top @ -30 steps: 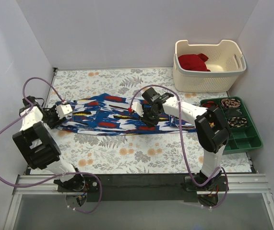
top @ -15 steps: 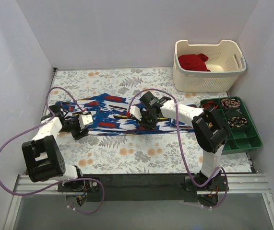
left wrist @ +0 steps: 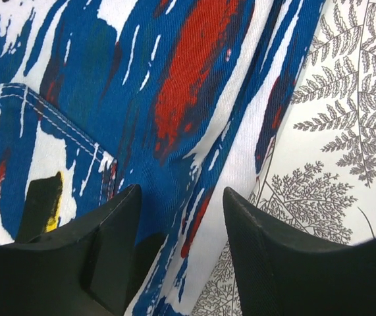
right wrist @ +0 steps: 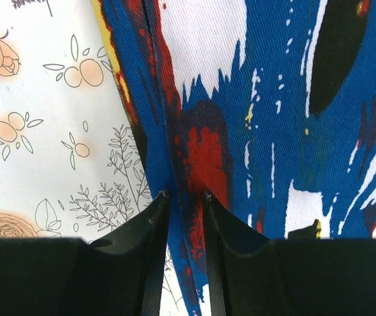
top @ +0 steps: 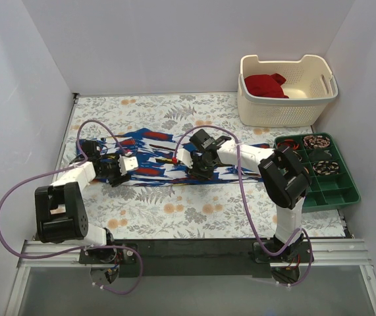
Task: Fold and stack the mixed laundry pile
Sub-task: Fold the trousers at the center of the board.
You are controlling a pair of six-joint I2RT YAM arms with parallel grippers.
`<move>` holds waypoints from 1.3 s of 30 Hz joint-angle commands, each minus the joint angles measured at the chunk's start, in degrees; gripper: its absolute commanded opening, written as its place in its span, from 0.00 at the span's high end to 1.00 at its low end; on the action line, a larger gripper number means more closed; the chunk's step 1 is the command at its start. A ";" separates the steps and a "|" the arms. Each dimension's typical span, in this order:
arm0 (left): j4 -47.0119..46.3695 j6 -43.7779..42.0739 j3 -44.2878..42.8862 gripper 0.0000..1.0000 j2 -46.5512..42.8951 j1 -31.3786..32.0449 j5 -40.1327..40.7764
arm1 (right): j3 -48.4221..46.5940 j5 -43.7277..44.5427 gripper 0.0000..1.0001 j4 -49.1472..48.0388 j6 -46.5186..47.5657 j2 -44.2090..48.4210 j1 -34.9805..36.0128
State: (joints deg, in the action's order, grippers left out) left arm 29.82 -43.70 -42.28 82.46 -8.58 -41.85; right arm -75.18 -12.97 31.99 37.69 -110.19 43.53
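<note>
The blue garment with white, red and black print lies stretched flat across the middle of the table. My left gripper is low over its near-left edge, jaws open with the cloth's edge between the fingertips. My right gripper is at the garment's middle, closing on a raised fold of the cloth's edge. The deep red garment lies bunched inside the cream basket at the back right.
A green tray with coiled items stands at the right, beside the right arm. The floral tablecloth shows in front of the garment. White walls enclose the table on three sides.
My left gripper has swung from the garment's far left end rightward, onto the cloth's near edge. My right gripper has stayed almost in place, closing on the cloth.
</note>
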 commanded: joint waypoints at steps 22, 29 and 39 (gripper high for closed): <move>-0.73 1.51 -2.80 1.00 0.78 3.04 2.38 | 1.00 4.01 0.92 0.36 0.45 2.44 0.33; -0.91 2.22 -4.12 1.00 0.51 3.13 1.68 | -0.50 3.92 0.84 0.80 0.19 1.82 -0.20; -0.38 5.64 -8.59 1.00 2.18 2.95 0.71 | -3.22 1.46 0.75 1.76 -0.87 2.00 -1.16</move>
State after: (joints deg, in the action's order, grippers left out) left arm 29.63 -40.10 -47.05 84.33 -5.50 -39.48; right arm -75.26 -10.81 32.16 37.30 -109.54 43.09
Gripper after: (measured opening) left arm 0.010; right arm 0.245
